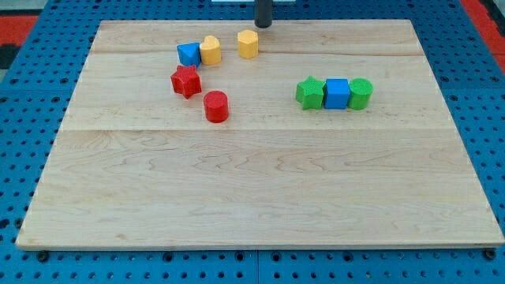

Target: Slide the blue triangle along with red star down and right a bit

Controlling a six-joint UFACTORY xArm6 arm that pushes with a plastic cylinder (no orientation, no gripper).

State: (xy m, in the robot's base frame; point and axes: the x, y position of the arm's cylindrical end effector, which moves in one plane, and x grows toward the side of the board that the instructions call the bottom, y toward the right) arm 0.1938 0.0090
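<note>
The blue triangle (188,54) lies at the upper left of the wooden board (260,197), touching a yellow block (210,50) on its right. The red star (186,81) sits just below the blue triangle, a small gap apart. My tip (263,24) is at the view's top edge of the board, well to the right of and above both blocks, close to another yellow block (248,44). It touches no block.
A red cylinder (215,106) lies below and right of the red star. A row of a green star (310,92), a blue cube (337,93) and a green cylinder (360,93) sits at the right. Blue pegboard surrounds the board.
</note>
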